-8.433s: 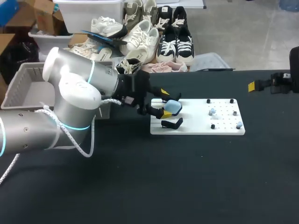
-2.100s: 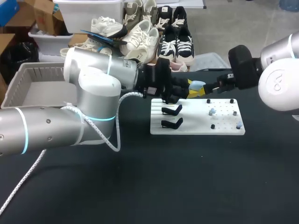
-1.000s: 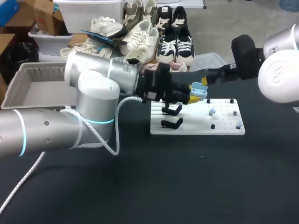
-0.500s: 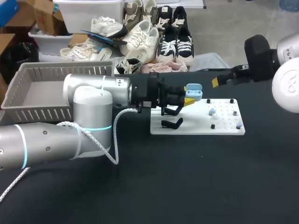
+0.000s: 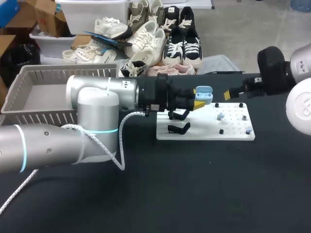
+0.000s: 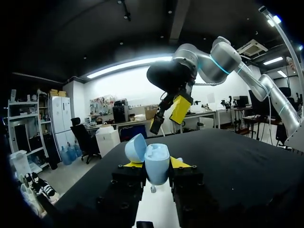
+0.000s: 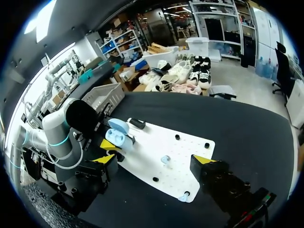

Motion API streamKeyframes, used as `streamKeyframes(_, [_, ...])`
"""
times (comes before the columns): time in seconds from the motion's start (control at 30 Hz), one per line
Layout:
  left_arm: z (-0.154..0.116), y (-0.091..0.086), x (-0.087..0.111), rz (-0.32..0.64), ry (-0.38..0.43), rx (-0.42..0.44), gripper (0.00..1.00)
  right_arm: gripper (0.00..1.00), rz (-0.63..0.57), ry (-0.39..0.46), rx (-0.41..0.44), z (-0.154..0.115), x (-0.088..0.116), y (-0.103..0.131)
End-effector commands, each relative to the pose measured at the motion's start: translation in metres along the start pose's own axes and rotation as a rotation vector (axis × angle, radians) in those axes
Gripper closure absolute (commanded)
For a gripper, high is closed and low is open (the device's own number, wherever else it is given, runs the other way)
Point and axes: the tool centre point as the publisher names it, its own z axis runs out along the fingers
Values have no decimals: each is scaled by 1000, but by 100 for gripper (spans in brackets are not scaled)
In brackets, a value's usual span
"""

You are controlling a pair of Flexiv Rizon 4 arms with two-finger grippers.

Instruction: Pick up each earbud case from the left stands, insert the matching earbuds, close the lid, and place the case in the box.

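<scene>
My left gripper is shut on a light blue earbud case with its lid open, held above the left part of the white board. In the left wrist view the case sits between the yellow tips, lid tilted back. My right gripper hangs open and empty just right of the case; its own view shows the wide-apart fingers over the board, with the case ahead. Two pale blue earbuds stand on the board. Two black stands are bare.
A grey slatted basket sits at the table's back left, behind my left arm. Small black pegs dot the right half of the board. Black tabletop stretches in front of the board.
My right gripper has drawn back to the right, away from the case. My left arm has levelled and shifted the open case slightly, still holding it.
</scene>
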Motion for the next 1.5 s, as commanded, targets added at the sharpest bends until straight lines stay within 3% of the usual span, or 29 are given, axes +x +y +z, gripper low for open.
streamKeyframes(0.03, [-2,-8,-1,1,-2,-25,100,0,8,22,82,-7,5,3])
streamKeyframes(0.23, [-4,-10,3,-13,-13,-42,100,0,13,82,164,-12,16,-1])
streamKeyframes(0.6, [-6,-13,4,-33,-9,-39,100,0,45,92,198,-19,33,-1])
streamKeyframes(1.3, [-9,-18,6,-56,9,-46,100,0,70,202,316,-15,49,-5])
streamKeyframes(1.5, [-9,-18,6,-56,9,-46,100,0,33,251,389,-14,60,-3])
